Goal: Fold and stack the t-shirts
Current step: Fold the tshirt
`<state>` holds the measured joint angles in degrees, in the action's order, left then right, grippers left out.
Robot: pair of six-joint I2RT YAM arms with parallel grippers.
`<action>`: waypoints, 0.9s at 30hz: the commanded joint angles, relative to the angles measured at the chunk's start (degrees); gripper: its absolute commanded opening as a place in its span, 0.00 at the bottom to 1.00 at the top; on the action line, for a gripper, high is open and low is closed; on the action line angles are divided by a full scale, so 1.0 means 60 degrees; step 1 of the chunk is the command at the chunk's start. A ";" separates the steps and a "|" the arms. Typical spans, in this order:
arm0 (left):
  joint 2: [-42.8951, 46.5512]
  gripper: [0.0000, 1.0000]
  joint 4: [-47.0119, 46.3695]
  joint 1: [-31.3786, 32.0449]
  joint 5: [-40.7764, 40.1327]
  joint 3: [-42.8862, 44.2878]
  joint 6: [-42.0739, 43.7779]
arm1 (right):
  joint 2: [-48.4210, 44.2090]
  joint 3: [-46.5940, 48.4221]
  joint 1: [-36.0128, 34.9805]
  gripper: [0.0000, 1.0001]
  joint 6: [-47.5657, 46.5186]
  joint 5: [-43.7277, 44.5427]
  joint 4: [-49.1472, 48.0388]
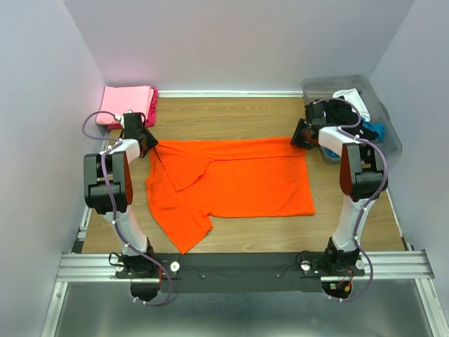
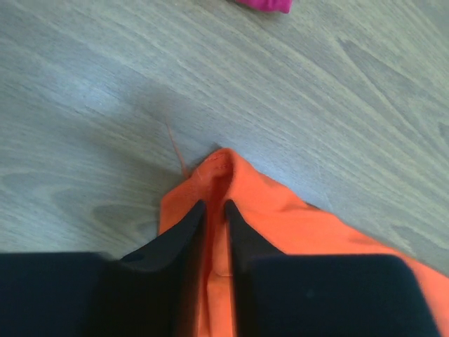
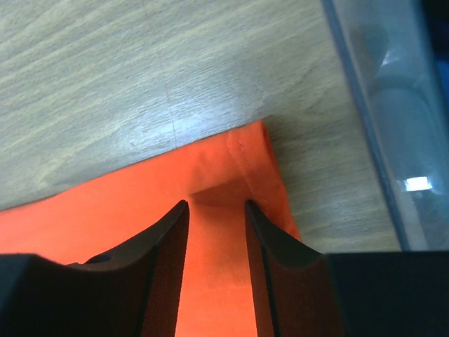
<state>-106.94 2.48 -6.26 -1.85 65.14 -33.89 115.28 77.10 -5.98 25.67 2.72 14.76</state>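
The bright orange t-shirt (image 1: 231,179) lies spread on the wooden table, its left part folded over unevenly. My left gripper (image 1: 144,140) is at its far left corner. In the left wrist view it (image 2: 214,205) is slightly open around a raised ridge of the orange cloth (image 2: 295,225). My right gripper (image 1: 300,135) is at the far right corner. In the right wrist view it (image 3: 216,205) has its jaws a little apart, with a raised band of the orange cloth (image 3: 105,217) filling the gap.
A folded light pink shirt (image 1: 126,104) with a magenta one (image 1: 152,109) beside it lies at the far left; the magenta edge also shows in the left wrist view (image 2: 266,4). The translucent bin (image 1: 337,81) at far right holds white (image 1: 353,100), black and blue (image 1: 372,130) shirts; its wall (image 3: 386,105) is close to my right gripper.
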 commanded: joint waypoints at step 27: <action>0.3921 0.57 0.2414 0.2098 0.0015 -0.3474 0.0023 | -0.1710 -0.0927 -0.3909 0.43 -0.0060 -0.3060 -0.0013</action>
<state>-82.61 17.02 5.45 -3.01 44.25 -34.09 102.08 70.32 -25.80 23.07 -9.63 17.87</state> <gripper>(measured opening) 0.572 0.459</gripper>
